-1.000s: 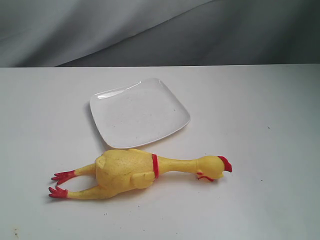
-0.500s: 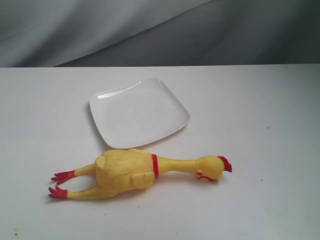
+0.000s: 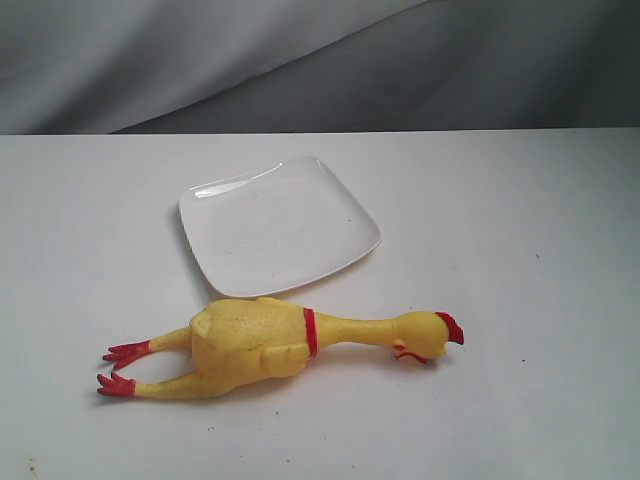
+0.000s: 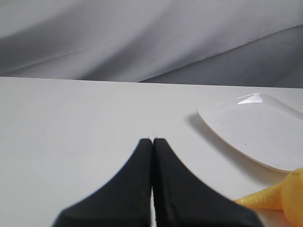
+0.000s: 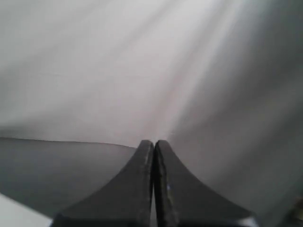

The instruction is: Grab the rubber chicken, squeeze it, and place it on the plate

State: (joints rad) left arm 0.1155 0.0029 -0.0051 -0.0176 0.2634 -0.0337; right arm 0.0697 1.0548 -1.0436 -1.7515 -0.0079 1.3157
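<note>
The rubber chicken lies on its side on the white table, red feet to the left, head with red comb to the right. Just behind it sits the white square plate, holding nothing. Neither arm shows in the exterior view. In the left wrist view my left gripper is shut with nothing between its black fingers, above bare table; the plate and a bit of the yellow chicken sit off to one side. My right gripper is shut too, facing only grey cloth.
A grey draped cloth hangs behind the table's far edge. The white table stretches wide on both sides of the plate and chicken.
</note>
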